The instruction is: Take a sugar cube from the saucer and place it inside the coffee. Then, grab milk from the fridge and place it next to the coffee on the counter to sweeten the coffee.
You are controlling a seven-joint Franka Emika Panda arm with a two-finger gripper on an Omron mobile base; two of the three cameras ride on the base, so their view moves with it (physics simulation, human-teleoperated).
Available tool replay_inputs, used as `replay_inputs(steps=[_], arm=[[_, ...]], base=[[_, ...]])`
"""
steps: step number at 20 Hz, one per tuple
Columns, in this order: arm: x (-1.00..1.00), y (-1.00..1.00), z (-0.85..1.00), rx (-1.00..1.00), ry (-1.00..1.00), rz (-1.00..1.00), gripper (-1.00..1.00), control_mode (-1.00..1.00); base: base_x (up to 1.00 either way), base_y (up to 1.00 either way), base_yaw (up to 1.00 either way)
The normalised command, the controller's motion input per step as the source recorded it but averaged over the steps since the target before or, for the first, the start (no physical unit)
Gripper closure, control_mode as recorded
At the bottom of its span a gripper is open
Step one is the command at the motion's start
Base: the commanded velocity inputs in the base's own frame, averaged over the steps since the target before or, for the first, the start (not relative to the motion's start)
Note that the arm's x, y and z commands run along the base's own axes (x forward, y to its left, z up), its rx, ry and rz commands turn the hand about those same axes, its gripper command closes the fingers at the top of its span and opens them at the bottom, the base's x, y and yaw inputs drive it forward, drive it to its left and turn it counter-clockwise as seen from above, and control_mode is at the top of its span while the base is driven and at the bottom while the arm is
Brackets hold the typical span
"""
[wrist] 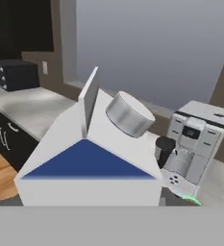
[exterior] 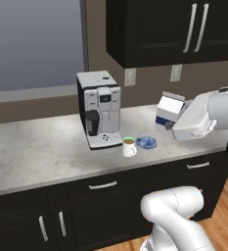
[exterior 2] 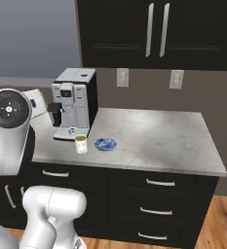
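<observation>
One step seems left: the milk (exterior: 170,111) is already out of the fridge, carried in the air in front of the counter (exterior: 42,147), but not yet set down. If the sugar cube went into the coffee (exterior: 129,146) I cannot tell; nothing clear on the saucer (exterior: 146,142). Coffee and saucer stand near the counter's front edge, just beside each other, in front of the coffee machine (exterior: 100,109). The gripper (exterior: 168,124) is pinching the carton at its sides, jaws spread wide around it. Carton's long axis is approx. upright, slightly tilted; gable and grey cap (wrist: 129,114) point up.
</observation>
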Motion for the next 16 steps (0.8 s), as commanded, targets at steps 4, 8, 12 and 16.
replay_inputs(steps=[4,8,12,16], arm=[[0.05,0.26,-0.4,-0.01,0.14,-0.37,1.0,-1.0],[0.31,0.35,-0.41,0.0,0.17,-0.89,1.0,-1.0],[0.32,0.39,-0.46,-0.01,0.15,-0.87,1.0,-1.0],[0.72,0.47,-0.65,-0.03,0.0,-0.64,1.0,-1.0]], base=[[0.0,0.0,0.0],[0.0,0.0,0.0],[0.0,0.0,0.0],[0.0,0.0,0.0]])
